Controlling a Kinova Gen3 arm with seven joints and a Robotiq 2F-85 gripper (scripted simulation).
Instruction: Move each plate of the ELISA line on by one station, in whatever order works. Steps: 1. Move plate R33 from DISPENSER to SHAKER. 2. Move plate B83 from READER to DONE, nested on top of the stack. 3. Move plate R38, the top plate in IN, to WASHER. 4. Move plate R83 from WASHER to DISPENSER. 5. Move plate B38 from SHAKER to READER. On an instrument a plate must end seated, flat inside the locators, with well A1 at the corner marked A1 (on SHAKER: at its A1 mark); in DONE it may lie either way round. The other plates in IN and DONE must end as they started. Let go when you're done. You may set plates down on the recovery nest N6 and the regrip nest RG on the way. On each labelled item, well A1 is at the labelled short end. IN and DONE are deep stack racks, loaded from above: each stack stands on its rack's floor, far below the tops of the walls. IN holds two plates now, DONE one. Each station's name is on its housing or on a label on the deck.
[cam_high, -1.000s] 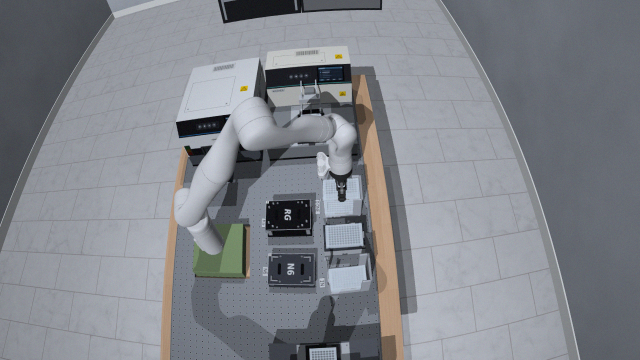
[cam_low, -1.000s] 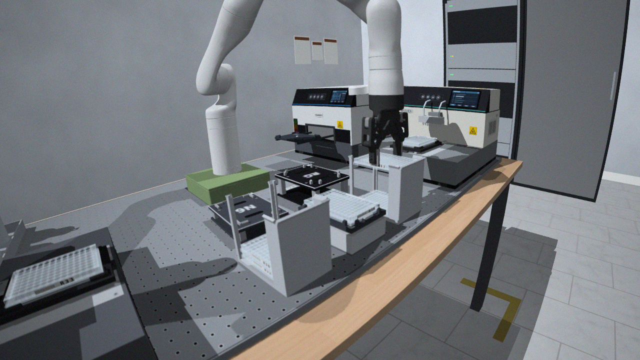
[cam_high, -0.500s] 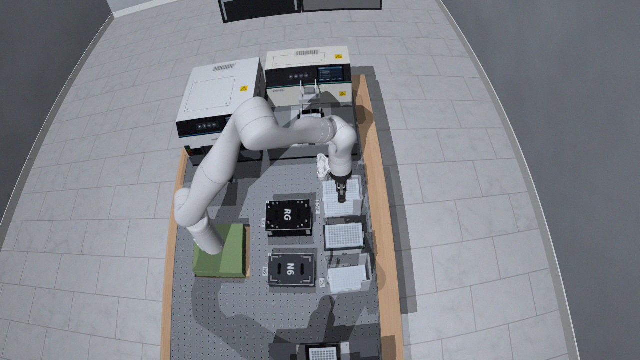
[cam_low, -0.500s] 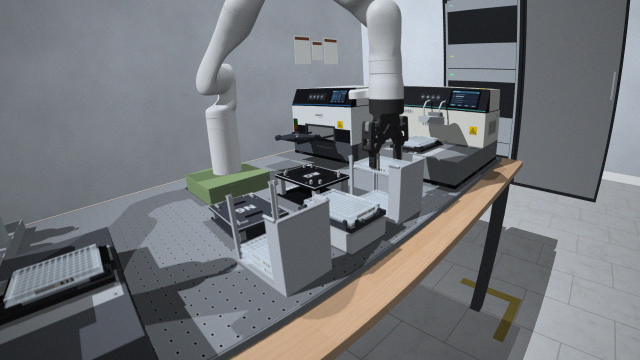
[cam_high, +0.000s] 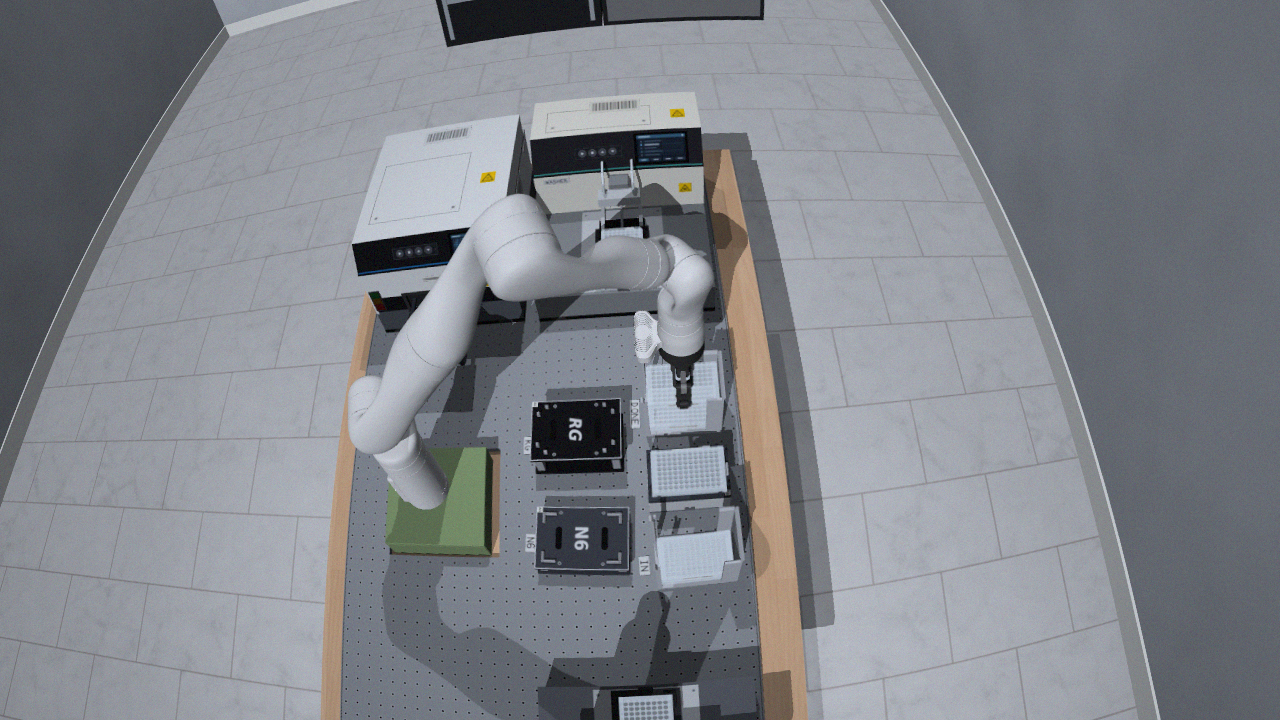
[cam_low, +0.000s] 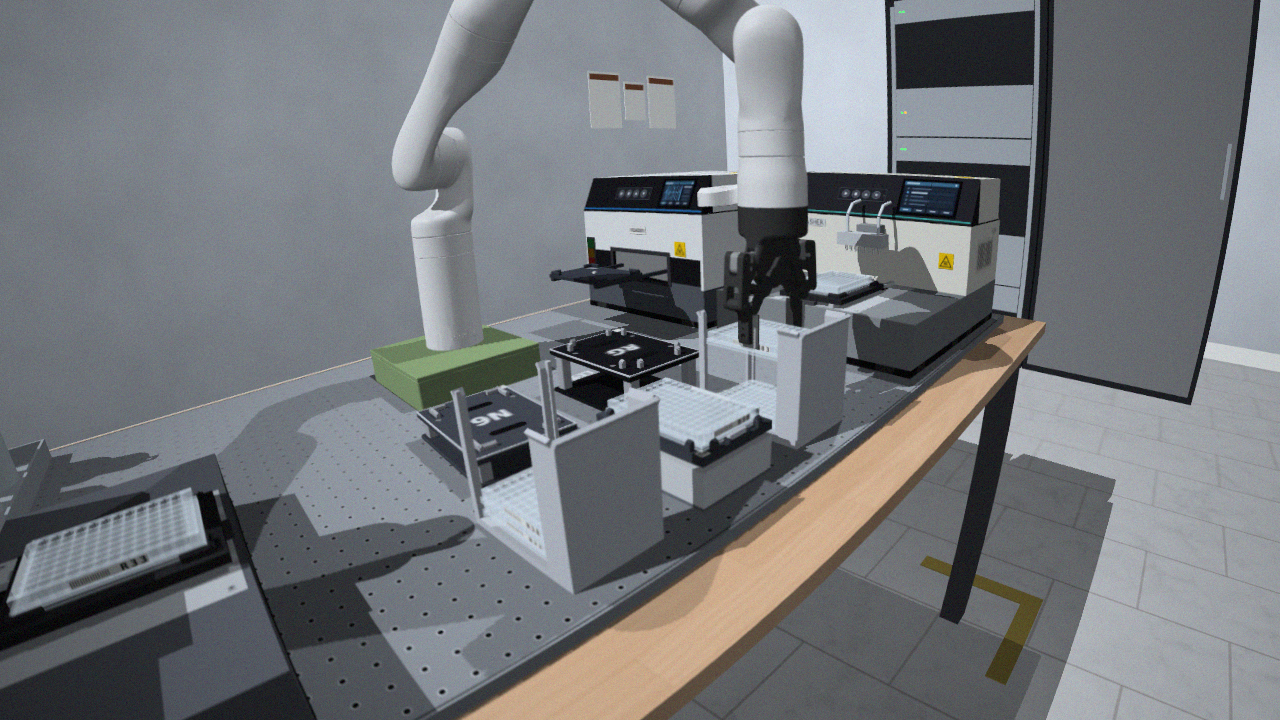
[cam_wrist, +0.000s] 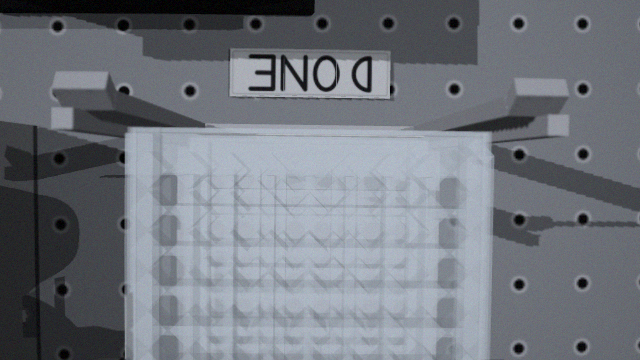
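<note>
My gripper (cam_low: 768, 327) points straight down over the DONE rack (cam_low: 792, 380) and is shut on a clear well plate, B83, across its width. The plate hangs flat just inside the top of the rack walls. In the wrist view the held plate (cam_wrist: 307, 240) fills the lower frame, with the DONE label (cam_wrist: 310, 73) beyond it and another plate faintly showing through below. The READER tray (cam_low: 595, 275) is empty. R83 (cam_low: 841, 282) sits on WASHER, B38 (cam_high: 687, 471) on SHAKER, R33 (cam_low: 107, 541) on DISPENSER. The IN rack (cam_high: 694, 555) holds its stack.
The RG nest (cam_high: 576, 431) and the N6 nest (cam_high: 581, 538) are empty, left of the racks. The green arm base (cam_high: 443, 501) stands at the left. The DONE rack's thin posts (cam_wrist: 120, 102) flank the plate. The table edge runs close on the right.
</note>
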